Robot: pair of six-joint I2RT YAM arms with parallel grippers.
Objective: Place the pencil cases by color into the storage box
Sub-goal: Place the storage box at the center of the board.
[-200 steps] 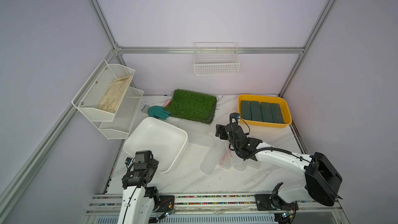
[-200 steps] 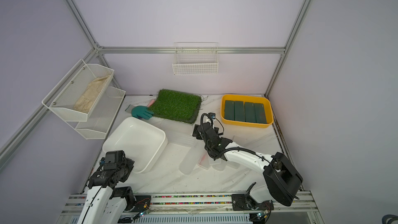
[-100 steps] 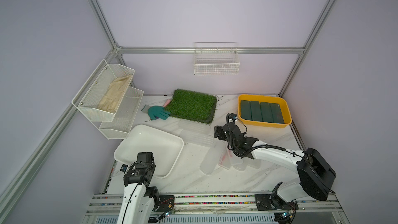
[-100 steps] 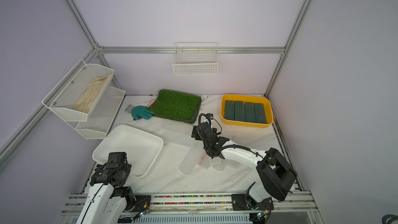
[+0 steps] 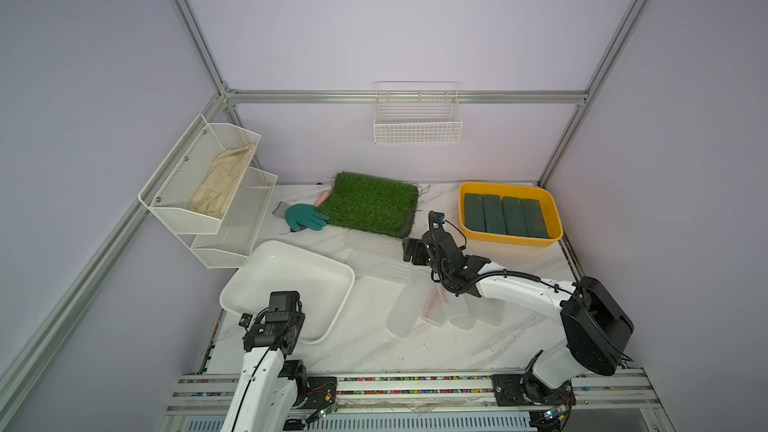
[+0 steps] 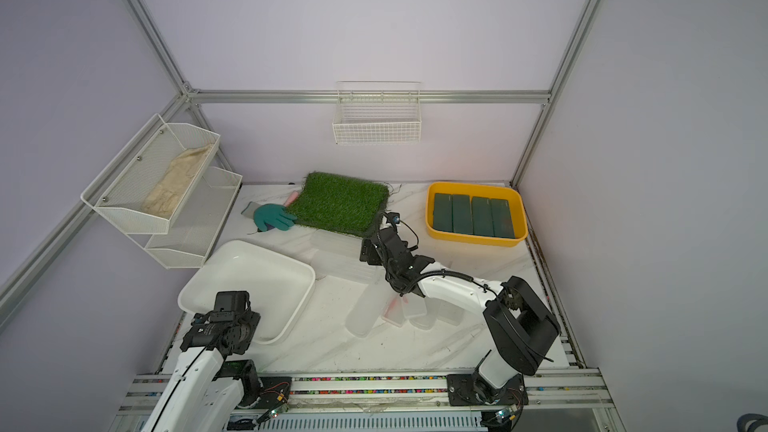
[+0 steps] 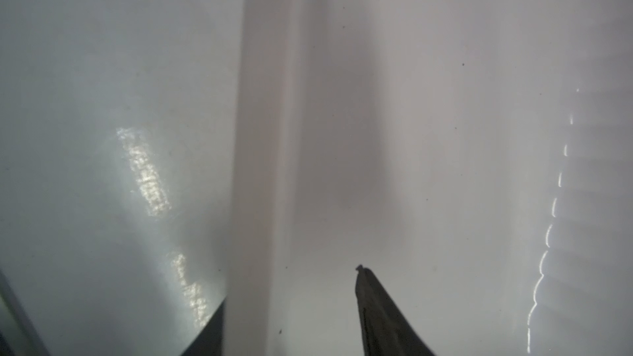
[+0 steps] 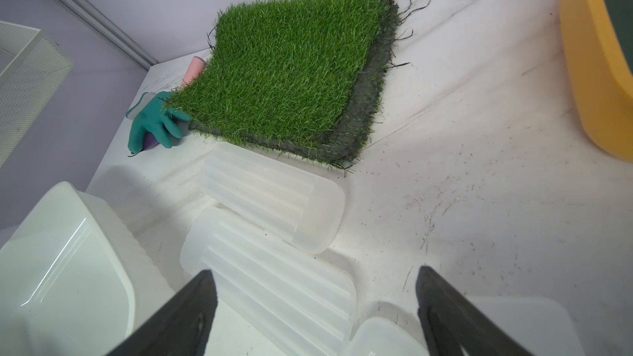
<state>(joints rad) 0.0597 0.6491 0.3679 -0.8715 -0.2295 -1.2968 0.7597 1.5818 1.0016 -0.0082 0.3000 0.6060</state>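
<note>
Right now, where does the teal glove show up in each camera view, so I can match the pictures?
Top view: teal glove on the table, against the grass mat's edge.
Top view: same spot, glove against the mat.
Left wrist: not in it.
Right wrist: glove at the mat's corner, beyond the frosted cases.
Shared landmark: the grass mat.

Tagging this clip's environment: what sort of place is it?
Probably a lab robot cell: aluminium frame around plain lilac walls, arm-mounting rail in front, staged fake-grass mat.
</note>
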